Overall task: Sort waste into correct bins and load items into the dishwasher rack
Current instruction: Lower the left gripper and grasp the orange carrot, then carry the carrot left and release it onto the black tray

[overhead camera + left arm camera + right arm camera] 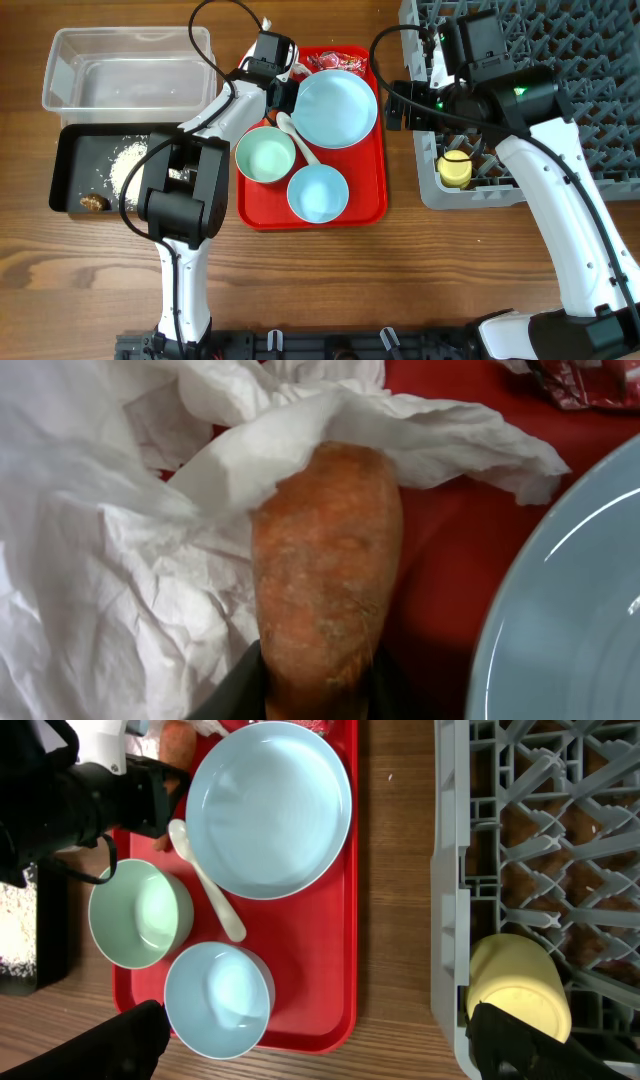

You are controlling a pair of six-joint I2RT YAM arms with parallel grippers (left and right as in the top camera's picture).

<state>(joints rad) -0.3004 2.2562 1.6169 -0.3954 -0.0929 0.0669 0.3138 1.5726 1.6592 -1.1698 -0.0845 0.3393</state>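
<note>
A wooden table [60, 290] with brown grain running left to right fills the overhead frame. Four things sit directly on it. In the upper left stands a clear plastic tub [125, 36], long side parallel to the top edge of the frame. Just below it, edge against edge, lies a shallower black tray [58, 170]. At the centre sits a flat red tray [365, 180], its long side running top to bottom. The grey lattice dishwasher rack [470, 195] occupies the upper right and runs off the top and right edges. A narrow strip of bare wood separates the red tray from the rack.
</note>
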